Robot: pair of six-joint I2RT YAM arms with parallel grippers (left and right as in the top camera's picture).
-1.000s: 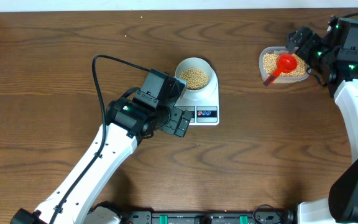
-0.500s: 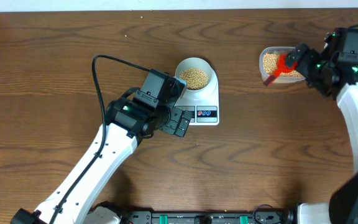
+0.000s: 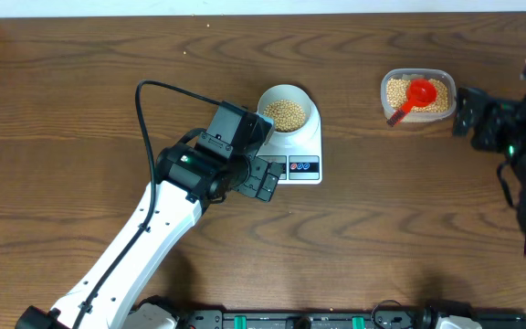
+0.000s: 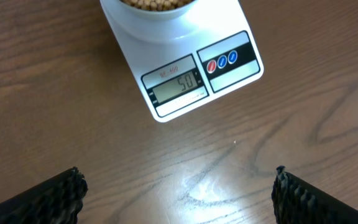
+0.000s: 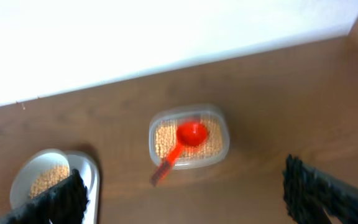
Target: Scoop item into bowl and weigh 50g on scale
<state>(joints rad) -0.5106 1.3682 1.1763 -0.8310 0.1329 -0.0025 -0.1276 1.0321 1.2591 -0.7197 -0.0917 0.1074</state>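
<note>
Reading 50: flat white rectangular digital scale point(image 4: 178, 84), carrying small white bowl point(image 3: 313, 111) of round tan beans point(image 3: 287, 113). Risk: left gripper point(image 4: 179, 182), spread wide, empty, hovers beside scale; contact shifts reading. Empty right gripper point(image 5: 184, 186) likewise spread. Further beans overshoot target.

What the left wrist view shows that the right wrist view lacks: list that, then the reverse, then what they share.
Only the left wrist: the display, reading 50, and the red and blue buttons. Only the right wrist: the clear tub of beans with the red scoop resting in it, and the white wall. Both: the scale, the bowl holding beans, and the wooden table.
</note>
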